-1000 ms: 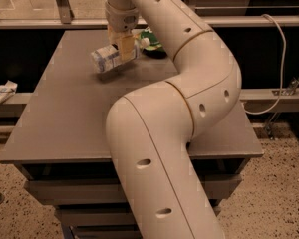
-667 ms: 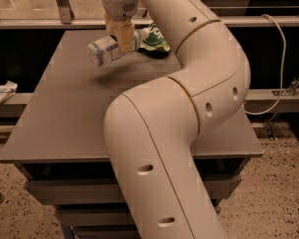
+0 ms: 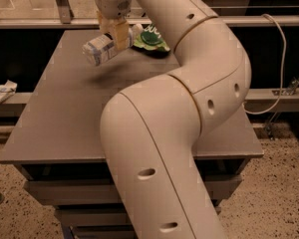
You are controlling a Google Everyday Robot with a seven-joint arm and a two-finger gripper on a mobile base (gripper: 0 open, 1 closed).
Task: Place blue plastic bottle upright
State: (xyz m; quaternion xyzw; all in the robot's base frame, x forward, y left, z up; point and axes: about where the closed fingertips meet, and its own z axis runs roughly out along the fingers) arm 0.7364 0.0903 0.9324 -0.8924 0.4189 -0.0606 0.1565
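Observation:
The blue plastic bottle (image 3: pixel 100 50) hangs in the air above the far left part of the grey table (image 3: pixel 65 113), lying almost level with its cap end toward the right and slightly raised. My gripper (image 3: pixel 117 35) comes down from the top of the view and is shut on the bottle near its cap end. A soft shadow falls on the tabletop below it. The big cream arm fills the middle and right of the view and hides much of the table.
A green snack pouch (image 3: pixel 152 39) lies on the table at the back, just right of the gripper. A crumpled white object (image 3: pixel 1 93) rests on a ledge left of the table. A cable (image 3: pixel 280 63) hangs at the right.
The gripper has risen with the bottle in it, so the bottle now hangs higher above the table and farther back.

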